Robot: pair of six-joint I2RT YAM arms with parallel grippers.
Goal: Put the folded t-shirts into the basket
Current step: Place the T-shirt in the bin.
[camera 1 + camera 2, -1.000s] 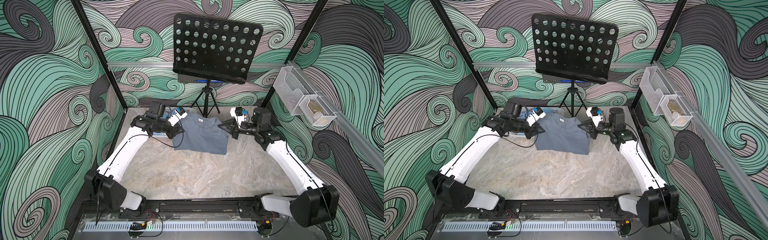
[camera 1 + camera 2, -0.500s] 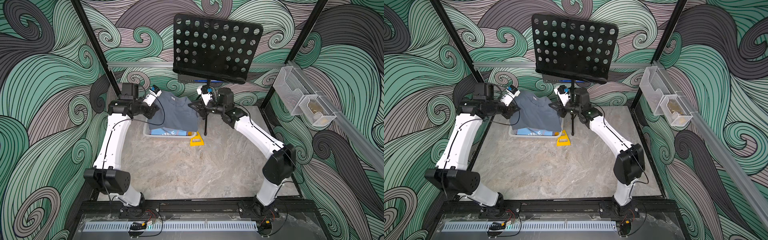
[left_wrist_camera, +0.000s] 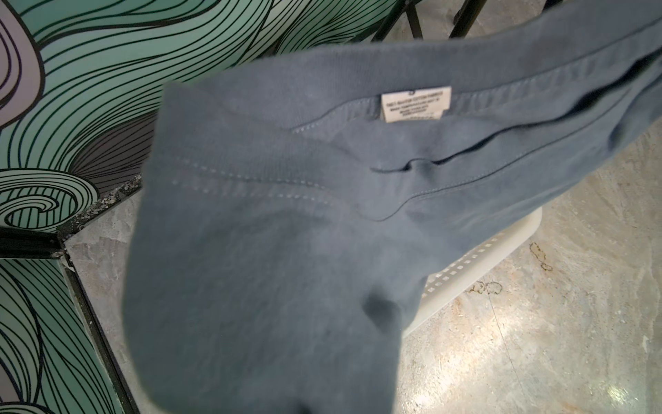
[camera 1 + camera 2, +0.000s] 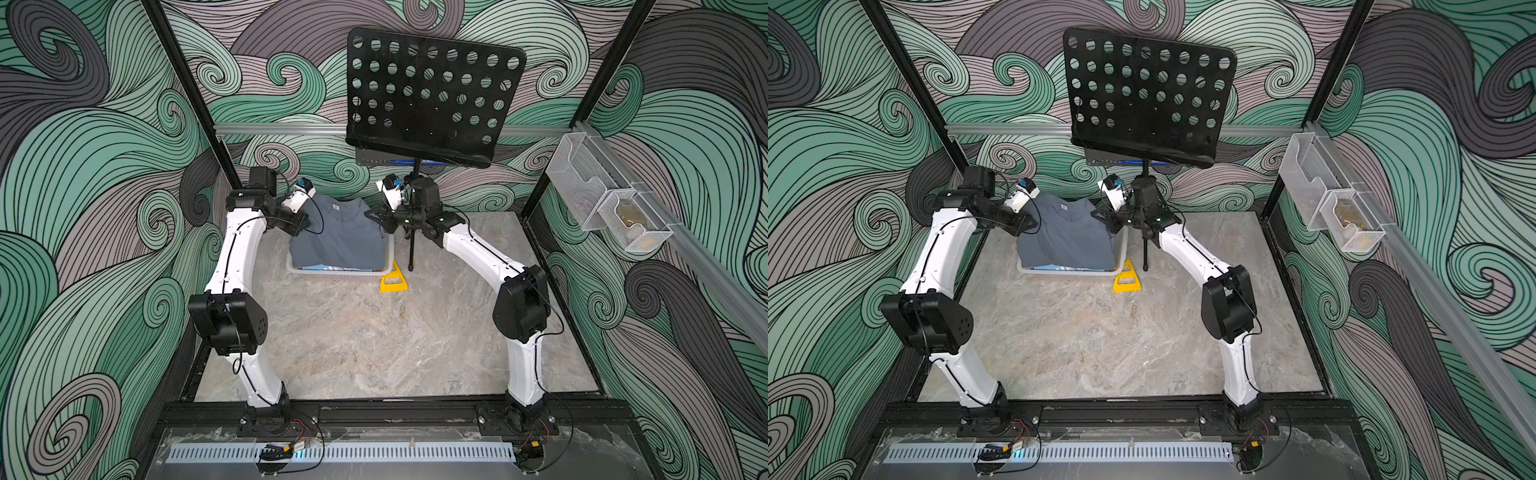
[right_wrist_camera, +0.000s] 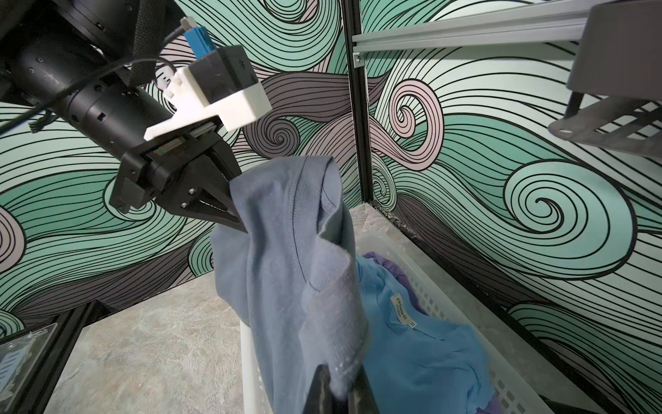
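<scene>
A slate grey folded t-shirt [image 4: 338, 237] [image 4: 1069, 237] hangs stretched between my two grippers, right over the white basket [image 4: 332, 272] [image 4: 1067, 272] at the back left. My left gripper [image 4: 303, 227] [image 5: 236, 211] is shut on one shoulder edge, and the cloth [image 3: 286, 215] hides its jaws in the left wrist view. My right gripper [image 4: 374, 216] [image 5: 338, 394] is shut on the opposite edge of the grey shirt [image 5: 286, 269]. Inside the basket [image 5: 247, 358] lies a light blue t-shirt [image 5: 422, 351] on a lavender one [image 5: 387, 260].
A yellow triangular piece [image 4: 392, 280] lies on the table by the basket's right front corner. A black music stand [image 4: 428, 95] stands behind, its pole [image 4: 411, 249] close to my right forearm. Wire-mesh bins [image 4: 602, 199] hang on the right wall. The back left wall is close.
Both arms have carried the grey t-shirt from the middle back of the table to the left and over the basket. Both grips have stayed shut.
</scene>
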